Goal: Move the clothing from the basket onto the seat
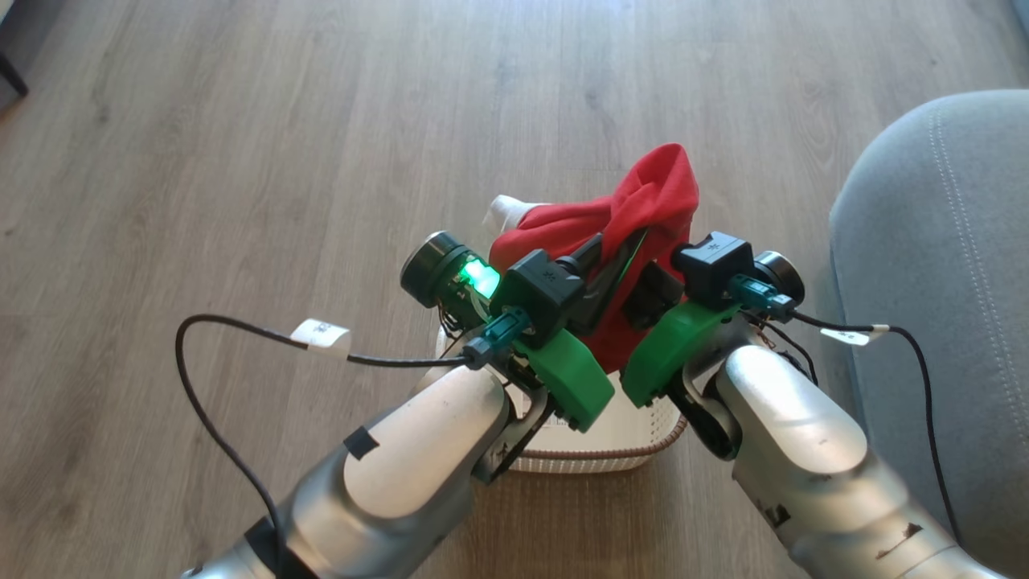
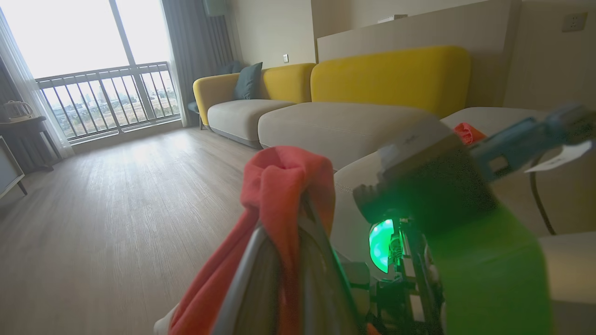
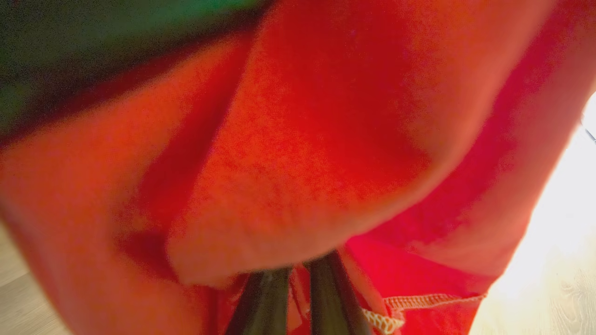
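The red clothing [image 1: 655,201] is bunched and lifted above the cream basket [image 1: 635,438], with a white part at its far left. My left gripper [image 1: 631,251] is shut on a fold of it; in the left wrist view the fabric [image 2: 284,181] drapes over the closed fingers [image 2: 260,260]. My right gripper [image 1: 647,299] is pushed into the same bundle from the right. In the right wrist view its dark fingers [image 3: 263,302] stand close together, shut on red cloth [image 3: 326,139]. The grey seat [image 1: 940,241] lies at the right.
Wood floor [image 1: 281,161] surrounds the basket. Both wrists crowd together over the basket, cables looping off each side. In the left wrist view a long grey couch with yellow backs [image 2: 391,74] runs along the wall, and a small red patch [image 2: 468,132] shows on a cushion.
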Robot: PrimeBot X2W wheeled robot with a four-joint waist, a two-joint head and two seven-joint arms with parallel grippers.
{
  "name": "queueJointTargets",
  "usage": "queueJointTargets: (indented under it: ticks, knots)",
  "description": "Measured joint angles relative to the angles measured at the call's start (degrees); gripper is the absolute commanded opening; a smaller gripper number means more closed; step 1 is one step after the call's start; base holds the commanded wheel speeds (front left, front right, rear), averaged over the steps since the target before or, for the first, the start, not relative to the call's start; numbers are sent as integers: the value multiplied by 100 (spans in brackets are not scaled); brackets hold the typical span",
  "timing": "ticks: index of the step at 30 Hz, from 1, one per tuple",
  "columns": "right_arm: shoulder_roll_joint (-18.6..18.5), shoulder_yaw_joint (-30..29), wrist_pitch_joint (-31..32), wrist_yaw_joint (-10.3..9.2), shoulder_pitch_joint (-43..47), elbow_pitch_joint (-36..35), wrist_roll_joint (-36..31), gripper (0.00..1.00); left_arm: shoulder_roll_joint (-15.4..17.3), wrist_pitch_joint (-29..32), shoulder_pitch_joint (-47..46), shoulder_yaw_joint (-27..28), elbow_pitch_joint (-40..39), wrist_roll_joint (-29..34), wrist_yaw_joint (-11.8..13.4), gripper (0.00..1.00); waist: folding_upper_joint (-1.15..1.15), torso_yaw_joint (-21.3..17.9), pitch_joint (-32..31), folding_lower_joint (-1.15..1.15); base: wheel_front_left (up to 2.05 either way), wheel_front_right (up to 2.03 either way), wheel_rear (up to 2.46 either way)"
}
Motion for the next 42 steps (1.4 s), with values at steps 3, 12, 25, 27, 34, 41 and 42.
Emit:
queueJointTargets:
  ticks: [3,12,25,27,34,41,42]
  knots:
    - [-13,-45,0,0,12,-71,0,0,0,0,0,16,14,10,-1,55,0,-63,21,0,0,0,0]
    - [-100,-401,0,0,243,-364,1,0,-1,0,2,212,140,158,-63,100,0,-278,105,0,0,0,0]
    - [-244,-1115,1,0,602,-866,1,0,-2,0,196,549,508,308,-617,100,0,-1096,179,0,0,0,0]
    - [-246,-1181,1,0,608,-955,1,0,-1,0,251,594,577,310,-712,100,0,-1275,183,0,0,0,0]
    - [-250,-1423,1,0,779,-1215,1,0,-4,0,339,837,700,404,-924,100,0,-1950,214,0,0,0,0]
    - [-252,-1578,1,0,928,-1458,10,0,-1,0,538,1154,782,579,-1112,100,0,-2630,238,0,0,0,0]
    - [-252,-1595,1,0,949,-1481,10,0,2,0,576,1194,791,608,-1120,100,0,-2730,235,0,0,0,0]
